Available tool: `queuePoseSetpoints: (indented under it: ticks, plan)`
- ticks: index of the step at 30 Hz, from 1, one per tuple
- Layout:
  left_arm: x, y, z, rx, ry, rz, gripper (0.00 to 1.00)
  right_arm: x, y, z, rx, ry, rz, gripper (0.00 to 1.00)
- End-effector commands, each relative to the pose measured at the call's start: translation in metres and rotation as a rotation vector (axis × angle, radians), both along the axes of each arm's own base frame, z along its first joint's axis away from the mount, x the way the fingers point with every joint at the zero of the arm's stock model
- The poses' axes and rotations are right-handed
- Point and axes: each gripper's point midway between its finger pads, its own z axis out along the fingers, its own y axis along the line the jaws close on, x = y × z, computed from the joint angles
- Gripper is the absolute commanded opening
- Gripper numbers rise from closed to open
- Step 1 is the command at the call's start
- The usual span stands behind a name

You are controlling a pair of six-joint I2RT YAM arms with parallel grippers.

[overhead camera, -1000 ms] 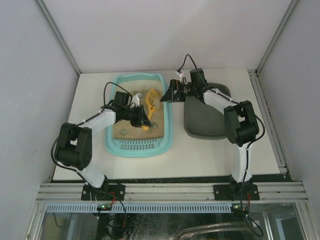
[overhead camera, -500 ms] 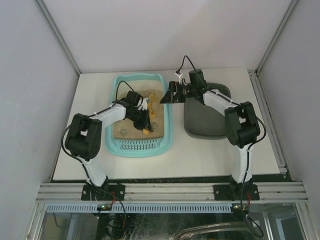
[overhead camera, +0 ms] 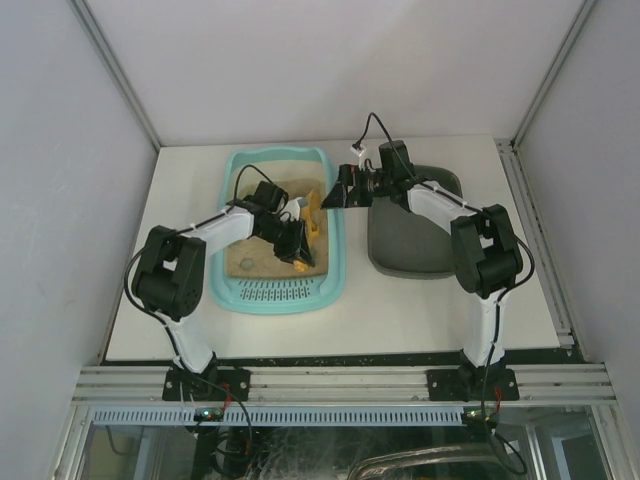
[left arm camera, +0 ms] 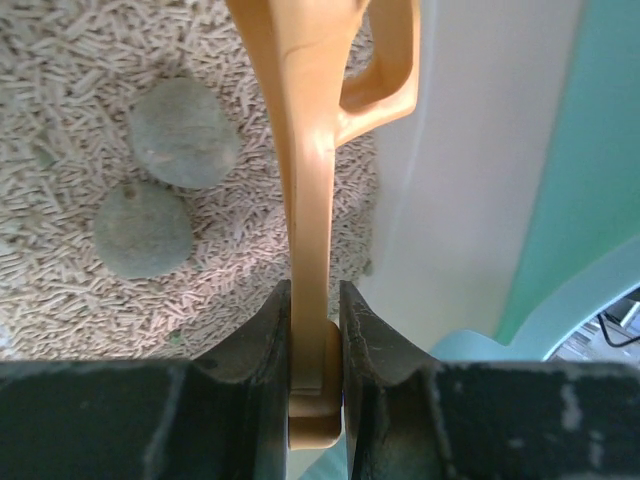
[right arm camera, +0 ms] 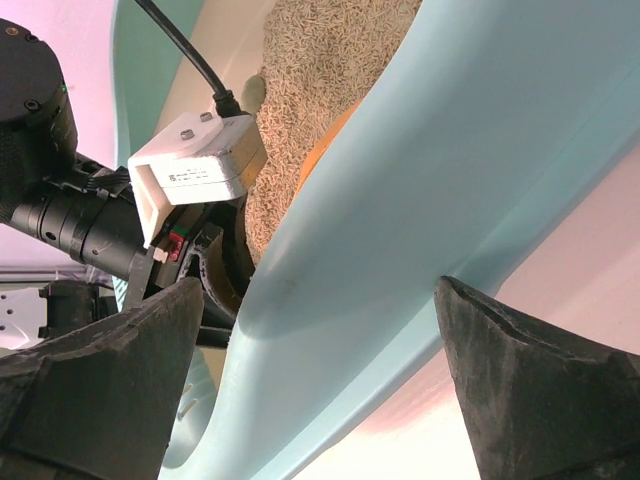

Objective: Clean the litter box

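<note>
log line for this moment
left gripper: shut on orange scoop | right gripper: open, litter box rim between jaws | two grey lumps inside

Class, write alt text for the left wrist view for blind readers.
The left end effector clamps a yellow-orange plastic scoop handle above tan pellet litter and two round grey lumps inside the light turquoise plastic litter box.

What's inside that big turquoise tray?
Pale pellet litter, two grey lumps lying on it, and an orange scoop pinched by the left gripper. The arm covers part of the litter, so anything beneath it is hidden.
</note>
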Motion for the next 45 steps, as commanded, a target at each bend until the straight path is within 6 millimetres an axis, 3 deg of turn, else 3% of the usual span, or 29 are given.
queuePoseSetpoints:
  ticks: [1,9,17,25,33,38,45]
  plan:
    - [-0.005,-0.027,0.025,-0.145,-0.014,-0.063,0.00,-0.003,-0.002,0.017,-0.004,-0.069,-0.001,1.00]
    - [0.006,-0.039,0.025,-0.197,-0.030,-0.069,0.00,-0.007,0.005,0.019,-0.004,-0.080,0.017,1.00]
    - [0.024,-0.054,0.045,-0.276,-0.148,-0.093,0.00,-0.010,0.010,0.011,-0.008,-0.065,0.029,1.00]
    - [0.017,-0.069,0.061,-0.432,-0.161,-0.196,0.00,-0.010,0.008,0.013,-0.004,-0.070,0.026,1.00]
    - [0.004,-0.061,0.062,-0.427,-0.185,-0.201,0.00,-0.009,0.009,0.014,0.002,-0.069,0.026,1.00]
    - [-0.003,-0.059,0.081,-0.507,-0.211,-0.215,0.00,-0.009,0.009,0.015,0.005,-0.071,0.025,1.00]
    - [-0.001,-0.043,0.096,-0.527,-0.243,-0.155,0.00,-0.008,0.009,0.018,0.007,-0.078,0.023,1.00]
